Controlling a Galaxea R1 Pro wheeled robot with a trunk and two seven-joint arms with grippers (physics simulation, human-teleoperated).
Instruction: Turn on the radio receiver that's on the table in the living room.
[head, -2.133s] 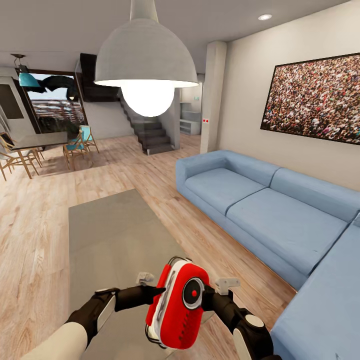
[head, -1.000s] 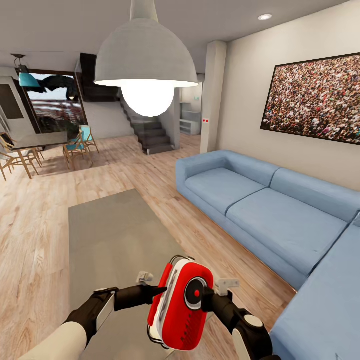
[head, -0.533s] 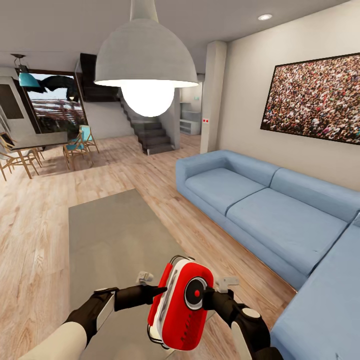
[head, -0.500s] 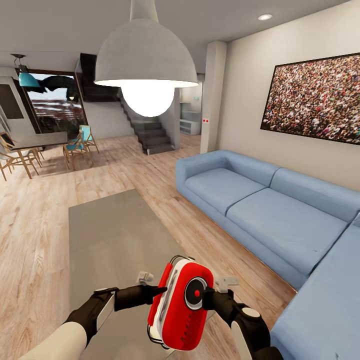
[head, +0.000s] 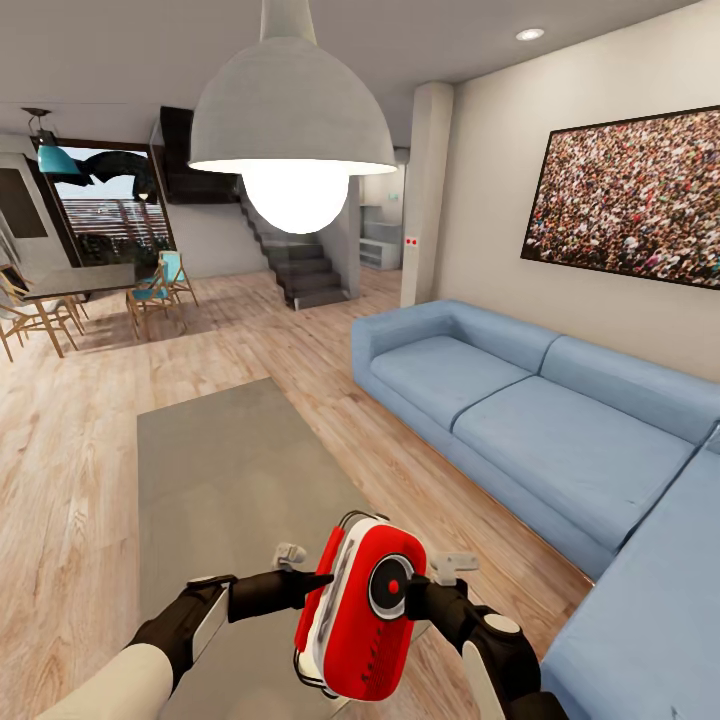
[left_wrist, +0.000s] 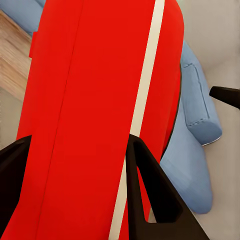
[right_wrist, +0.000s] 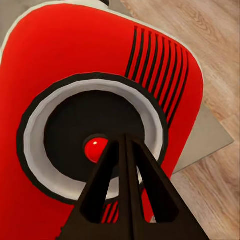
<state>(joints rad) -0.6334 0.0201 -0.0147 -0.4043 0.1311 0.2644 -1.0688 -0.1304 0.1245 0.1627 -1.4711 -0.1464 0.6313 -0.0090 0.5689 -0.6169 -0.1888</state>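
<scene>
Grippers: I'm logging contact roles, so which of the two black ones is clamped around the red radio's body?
The left gripper: its fingers straddle the red radio receiver. The right gripper, fingers together, points at the round dark dial.

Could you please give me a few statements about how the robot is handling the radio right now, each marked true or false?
1. The left gripper is clamped on the radio. True.
2. The light in the middle of the radio's dial is green. False: it is red.
3. The right gripper has its fingers shut together and points at the dial. True.
4. The radio lies flat on the table. False: it is held up on end above the table's near end.
5. A blue sofa stands to the right of the table. True.
</scene>
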